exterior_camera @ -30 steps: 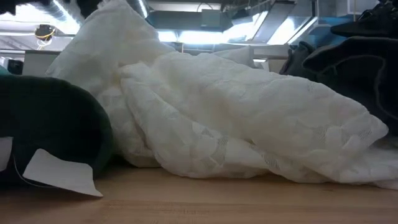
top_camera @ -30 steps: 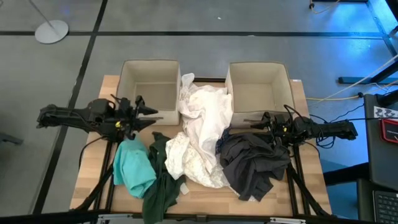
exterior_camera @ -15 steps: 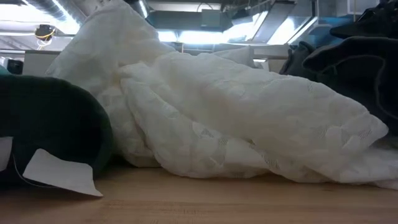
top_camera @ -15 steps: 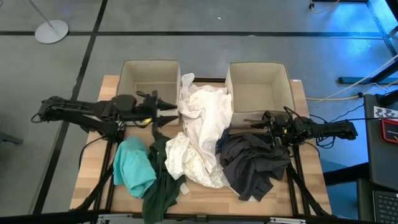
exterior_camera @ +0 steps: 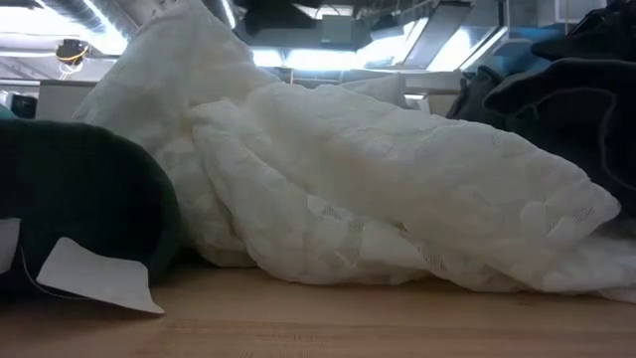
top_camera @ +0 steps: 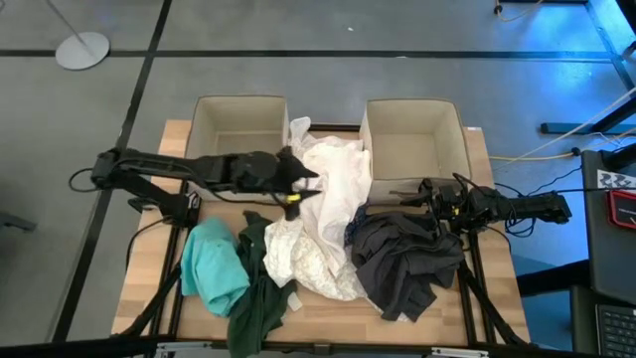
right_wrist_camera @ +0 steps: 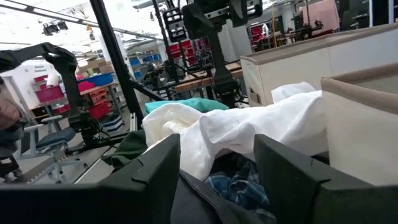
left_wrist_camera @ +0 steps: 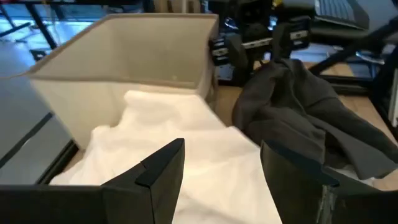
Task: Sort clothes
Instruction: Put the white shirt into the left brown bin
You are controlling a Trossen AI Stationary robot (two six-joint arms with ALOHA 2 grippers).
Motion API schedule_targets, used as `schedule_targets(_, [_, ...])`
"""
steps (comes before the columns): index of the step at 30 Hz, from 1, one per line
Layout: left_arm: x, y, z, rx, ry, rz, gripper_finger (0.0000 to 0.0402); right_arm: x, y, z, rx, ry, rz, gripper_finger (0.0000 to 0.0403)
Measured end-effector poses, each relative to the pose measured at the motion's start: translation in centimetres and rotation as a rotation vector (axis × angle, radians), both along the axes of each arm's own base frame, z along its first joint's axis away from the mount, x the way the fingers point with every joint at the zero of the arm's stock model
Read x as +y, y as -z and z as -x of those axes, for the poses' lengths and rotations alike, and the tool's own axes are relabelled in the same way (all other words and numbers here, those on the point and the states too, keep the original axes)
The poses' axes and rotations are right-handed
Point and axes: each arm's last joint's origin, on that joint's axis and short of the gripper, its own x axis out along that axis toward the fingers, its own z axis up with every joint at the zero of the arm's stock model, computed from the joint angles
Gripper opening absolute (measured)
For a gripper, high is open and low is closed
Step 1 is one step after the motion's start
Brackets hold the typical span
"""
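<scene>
The clothes lie in a heap across the wooden table. White garments (top_camera: 323,209) sit in the middle, with a dark grey one (top_camera: 402,259) to their right. A teal one (top_camera: 211,264) and a dark green one (top_camera: 260,288) lie at the left. A blue plaid shirt (right_wrist_camera: 239,186) peeks out under the grey. My left gripper (top_camera: 301,184) hangs open above the white garments (left_wrist_camera: 186,143), its fingers apart over the cloth. My right gripper (top_camera: 409,195) stays open at the grey garment's far edge.
Two beige fabric boxes stand at the table's far side, one left (top_camera: 238,129) and one right (top_camera: 412,134). A white garment leans up between them. A white tag (exterior_camera: 99,278) lies by the dark green garment near the front edge. The arms' frames run along both table sides.
My left gripper has swept toward the table's right, from in front of the left box to above the white garments, sinking a little and tipping. Its fingers have stayed open. The clothes and my right arm have not moved.
</scene>
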Motion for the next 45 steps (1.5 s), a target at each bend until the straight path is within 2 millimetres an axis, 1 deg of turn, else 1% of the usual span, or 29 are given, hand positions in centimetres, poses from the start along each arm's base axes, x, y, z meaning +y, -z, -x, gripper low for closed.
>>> schedule_targets(4, [-0.6, -0.1, -2.4, 0.069, 0.018, -0.007, 0.0203, 0.1, 0.1, 0.0, 0.01, -0.034, 0.005, 0.0209])
schedule_targets(10, [-1.7, 0.0, -5.1, 0.162, 0.025, 0.029, 0.0203, 0.1, 0.7, 0.0, 0.067, -0.043, 0.007, 0.0209])
schedule_targets(14, [-2.8, 0.7, -6.4, 0.209, 0.05, 0.024, 0.0203, 0.1, 0.9, -0.1, 0.09, -0.043, 0.008, 0.0209])
schedule_targets(17, [-3.3, 1.6, -7.2, 0.241, 0.061, 0.021, 0.0203, 0.1, 0.9, -0.1, 0.094, -0.044, -0.008, 0.0209])
schedule_targets(24, [-3.7, 4.3, -8.6, 0.322, 0.061, 0.018, 0.0203, 0.1, 0.9, -0.1, 0.097, -0.044, -0.012, 0.0209])
schedule_targets(29, [-3.4, 5.8, -9.3, 0.368, 0.051, 0.017, 0.0203, 0.1, 0.9, -0.1, 0.099, -0.043, -0.012, 0.0209])
schedule_targets(39, [-3.1, 6.7, -9.8, 0.387, 0.047, 0.012, 0.0203, 0.1, 1.0, 0.0, 0.103, -0.042, -0.009, 0.0209])
schedule_targets(45, [-2.8, 7.9, -10.2, 0.423, 0.037, 0.012, 0.0203, 0.1, 1.0, 0.0, 0.106, -0.041, -0.009, 0.0209])
